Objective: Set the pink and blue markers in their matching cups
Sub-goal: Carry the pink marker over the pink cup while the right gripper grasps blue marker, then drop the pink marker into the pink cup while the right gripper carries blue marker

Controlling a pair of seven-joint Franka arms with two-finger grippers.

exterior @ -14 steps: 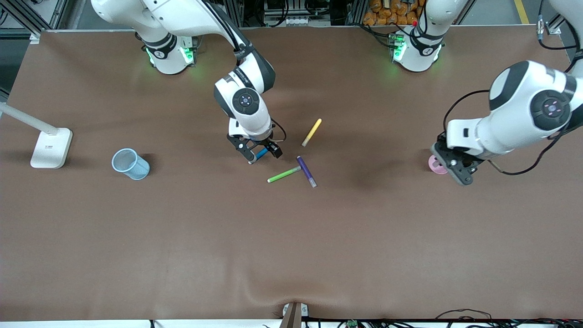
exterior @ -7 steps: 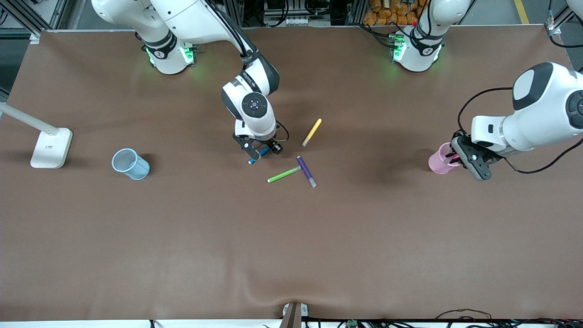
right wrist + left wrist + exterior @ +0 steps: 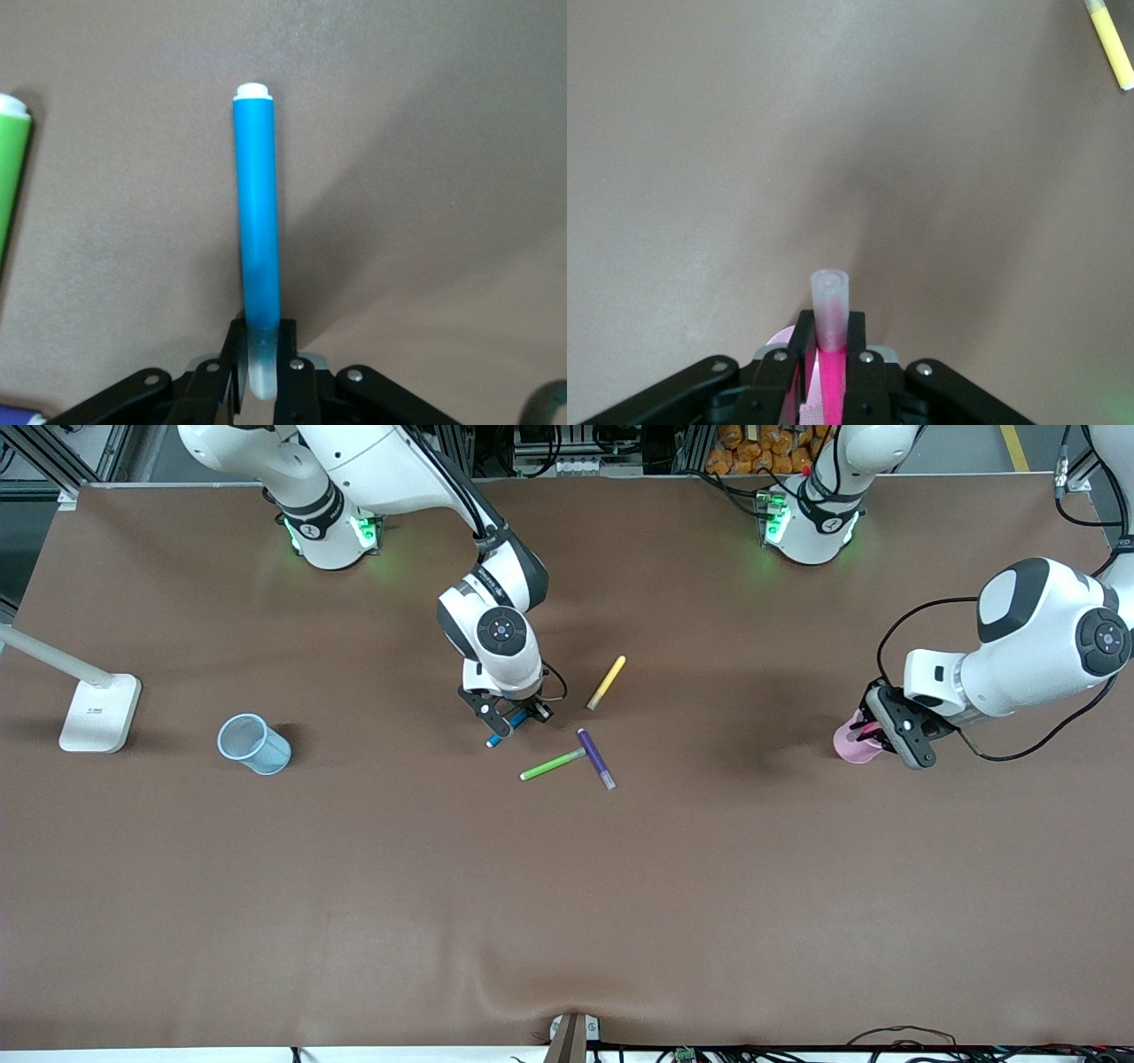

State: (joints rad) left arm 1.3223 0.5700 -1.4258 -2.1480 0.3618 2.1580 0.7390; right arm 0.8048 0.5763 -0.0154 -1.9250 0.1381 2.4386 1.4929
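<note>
My right gripper [image 3: 512, 720] is shut on the pale capped end of the blue marker [image 3: 494, 738] near the table's middle; the marker slants down toward the table. In the right wrist view the blue marker [image 3: 257, 221] runs out from between the fingers of the right gripper [image 3: 261, 354]. My left gripper [image 3: 879, 731] is over the pink cup [image 3: 849, 747], shut on the pink marker [image 3: 831, 376], whose pale cap [image 3: 830, 305] sticks out past the fingers of the left gripper [image 3: 830, 350]. The cup's rim [image 3: 780, 337] shows beside the fingers. The light blue cup [image 3: 254, 744] stands toward the right arm's end.
A yellow pen [image 3: 607, 682], a green pen [image 3: 551, 764] and a purple pen with grey cap [image 3: 595, 757] lie beside the right gripper. A white lamp base [image 3: 99, 710] stands past the blue cup at the table's end.
My left gripper swung off the pink cup toward the left arm's end, then came partly back over it. My right gripper, open before, came down and closed on the blue marker.
</note>
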